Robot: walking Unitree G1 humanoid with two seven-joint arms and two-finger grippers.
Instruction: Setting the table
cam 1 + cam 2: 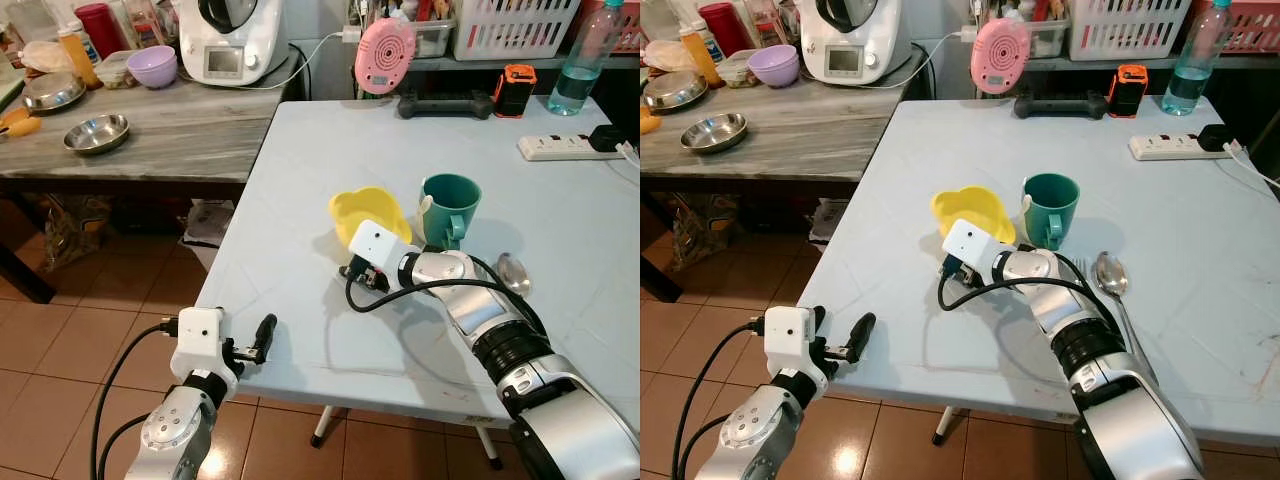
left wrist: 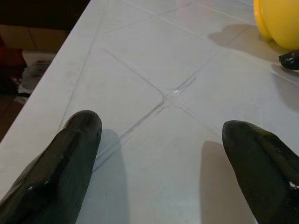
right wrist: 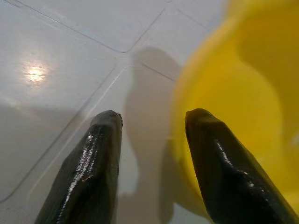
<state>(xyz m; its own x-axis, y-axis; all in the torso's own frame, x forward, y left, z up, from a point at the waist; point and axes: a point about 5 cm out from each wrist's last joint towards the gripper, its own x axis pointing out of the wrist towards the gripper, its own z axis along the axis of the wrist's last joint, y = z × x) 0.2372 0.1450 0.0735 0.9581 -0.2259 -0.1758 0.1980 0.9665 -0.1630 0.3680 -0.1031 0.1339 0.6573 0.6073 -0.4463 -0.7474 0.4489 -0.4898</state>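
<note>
Right tool (image 3: 152, 126) parted, arm reaching forward, left tool (image 2: 161, 140) open

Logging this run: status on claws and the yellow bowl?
Right claw open at yellow bowl rim. Left claw open at table edge. Green mug beside bowl.

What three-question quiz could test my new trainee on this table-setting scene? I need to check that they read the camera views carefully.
1. True or false: the right hand is shut on the yellow plastic bowl.
2. What lies beside the right forearm, on the side away from the bowl: A a fork, B a metal spoon, C a knife?
3. What colour is the ceramic mug standing next to the bowl?

Key: 1 false, its fingers are apart at the bowl's edge; 2 B; 3 green.
</note>
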